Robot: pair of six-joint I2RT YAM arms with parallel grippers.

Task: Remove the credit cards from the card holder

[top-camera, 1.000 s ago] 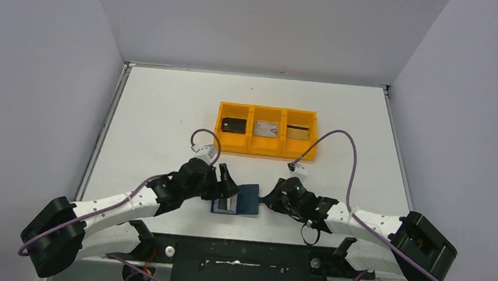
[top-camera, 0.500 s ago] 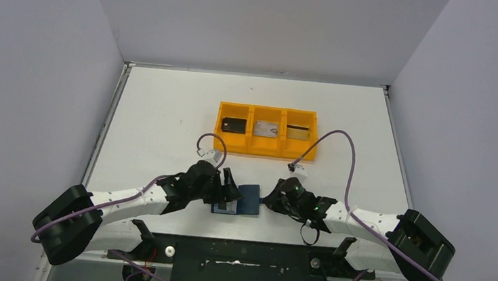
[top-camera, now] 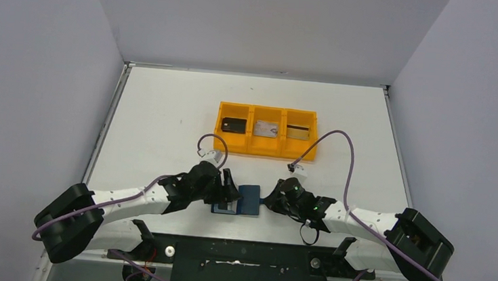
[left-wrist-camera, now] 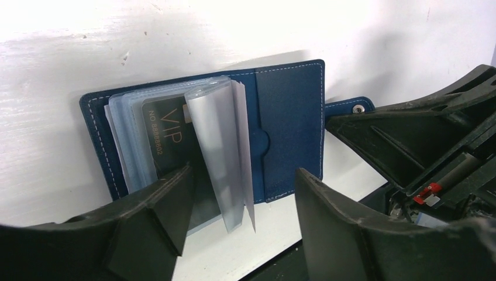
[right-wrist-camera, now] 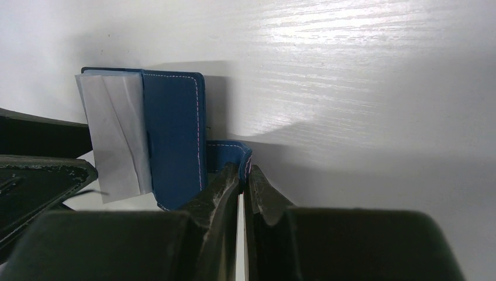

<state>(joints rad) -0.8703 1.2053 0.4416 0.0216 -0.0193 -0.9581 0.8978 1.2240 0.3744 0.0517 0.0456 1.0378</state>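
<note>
Left hand (left-wrist-camera: 243, 225) low at the near edge of the table (top-camera: 166, 120), fingers (left-wrist-camera: 146, 228) apart, straddling the clear sleeves (left-wrist-camera: 219, 152) of the card holder (left-wrist-camera: 289, 123); nothing pinched between them. Right hand (right-wrist-camera: 241, 184) clamped together on the holder's closing tab (right-wrist-camera: 229, 153), gripping from the right side. Holder lies open, flat on the table between both hands; one sleeve leaf curls upward. Black card marked VIP (left-wrist-camera: 166, 137) sits in the sleeves. Farther back, well apart: orange tray (top-camera: 264, 150). Silver-grey card (top-camera: 267, 129) in the middle compartment, gold-tan card (top-camera: 295, 132) in the right, dark item (top-camera: 233, 124) in the left.
</note>
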